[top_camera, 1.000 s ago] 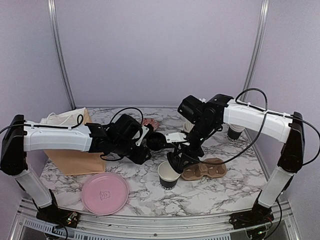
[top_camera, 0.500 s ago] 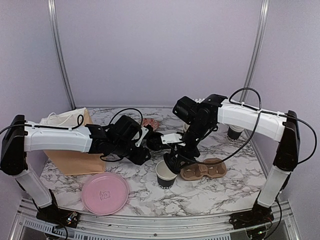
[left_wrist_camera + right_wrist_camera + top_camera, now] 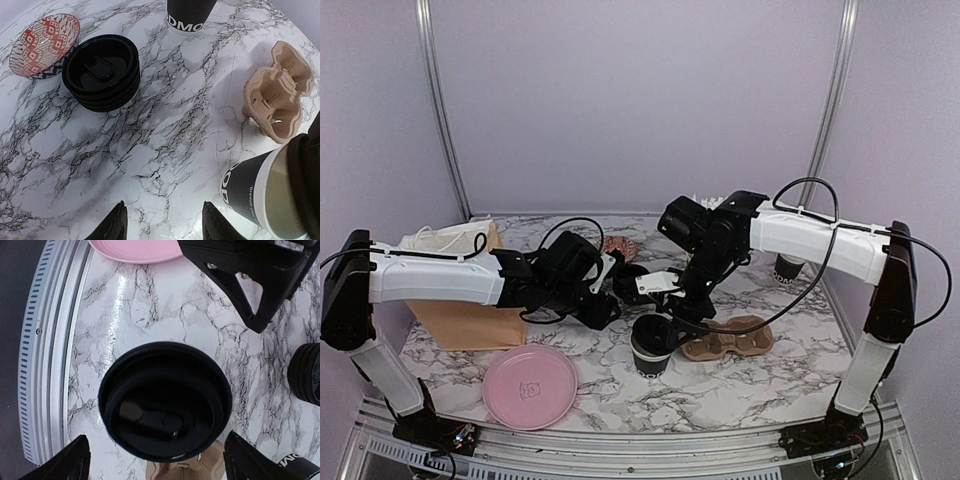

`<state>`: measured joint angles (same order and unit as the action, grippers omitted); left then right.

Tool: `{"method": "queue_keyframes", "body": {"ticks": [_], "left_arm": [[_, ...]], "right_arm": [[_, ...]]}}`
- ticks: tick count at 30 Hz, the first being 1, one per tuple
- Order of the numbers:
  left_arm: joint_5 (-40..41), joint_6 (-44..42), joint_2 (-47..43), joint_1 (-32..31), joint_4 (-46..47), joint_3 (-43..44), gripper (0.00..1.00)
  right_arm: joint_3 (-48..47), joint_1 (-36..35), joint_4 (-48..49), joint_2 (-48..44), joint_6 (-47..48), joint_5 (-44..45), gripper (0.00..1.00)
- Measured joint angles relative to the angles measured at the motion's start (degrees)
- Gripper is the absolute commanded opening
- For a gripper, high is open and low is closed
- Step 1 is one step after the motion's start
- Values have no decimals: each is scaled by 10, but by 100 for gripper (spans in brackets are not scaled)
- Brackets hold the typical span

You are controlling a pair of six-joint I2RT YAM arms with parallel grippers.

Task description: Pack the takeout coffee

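Note:
A black takeout cup (image 3: 651,356) stands just left of the brown carrier (image 3: 728,340). A black lid (image 3: 165,400) lies over its mouth, with a sliver of white rim showing at the lid's edge. My right gripper (image 3: 666,322) reaches toward it at a slant from behind and right, open, its fingertips (image 3: 75,460) wide apart on either side of the lid without touching it. The left gripper (image 3: 166,225) is open and empty over bare marble, left of that cup (image 3: 250,192). A stack of spare lids (image 3: 101,70) sits between the arms. Another black cup (image 3: 788,266) stands at the far right.
A patterned bowl (image 3: 45,45) sits behind the lid stack (image 3: 632,280). A lettered black cup (image 3: 192,15) stands at the back. A pink plate (image 3: 530,385) lies at front left, and a brown paper bag (image 3: 460,300) under the left arm. White straws (image 3: 710,197) rise behind the right arm.
The right gripper has come down and to the left over the cup. The cup's cream mouth, open a second ago, is now covered by the black lid. The left arm has barely moved.

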<state>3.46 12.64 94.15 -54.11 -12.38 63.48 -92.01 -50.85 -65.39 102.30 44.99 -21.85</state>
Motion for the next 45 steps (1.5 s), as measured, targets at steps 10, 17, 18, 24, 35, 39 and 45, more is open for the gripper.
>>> {"method": "queue_keyframes", "body": {"ticks": [10, 17, 18, 24, 35, 39, 45], "left_arm": [[0, 2, 0, 3, 2, 0, 51], [0, 31, 0, 3, -1, 23, 54], [-2, 36, 0, 3, -1, 29, 54], [-42, 67, 0, 3, 0, 57, 55], [-124, 119, 0, 2, 0, 49, 46], [-136, 134, 0, 2, -1, 40, 42], [-156, 151, 0, -1, 0, 30, 39]], "right_arm": [[-12, -5, -2, 0, -4, 8, 96], [12, 10, 12, -59, -21, 14, 94], [22, 17, 19, -72, -29, 11, 92], [88, 95, 89, -128, -89, -30, 80], [245, 117, 204, -167, -184, -67, 51], [257, 126, 238, -166, -212, -81, 48], [263, 137, 266, -148, -240, -118, 48]]}}
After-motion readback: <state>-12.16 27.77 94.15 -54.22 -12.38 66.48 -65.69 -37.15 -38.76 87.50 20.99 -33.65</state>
